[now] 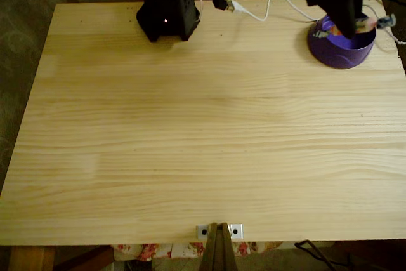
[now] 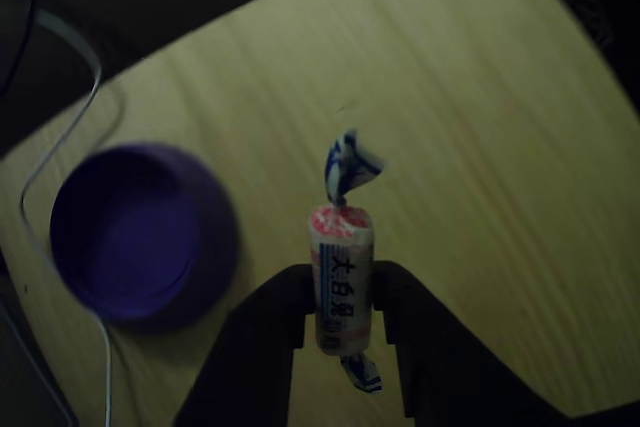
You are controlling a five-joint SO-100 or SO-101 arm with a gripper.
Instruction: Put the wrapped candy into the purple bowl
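Other view: end effector [image 2: 343,309] clamps wrapped candy [image 2: 341,287] beside purple bowl [image 2: 140,232], near table edge.

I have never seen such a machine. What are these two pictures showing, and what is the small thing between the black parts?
It is a small robot arm standing on a wooden table. The fixed view looks down on the whole table from the front edge. The other view seems to ride on the arm, looking past its gripper. The two black fingers hold a wrapped candy in the air. The purple bowl stands near the table's far right corner, beside a white cable. In the other view the bowl looks empty.
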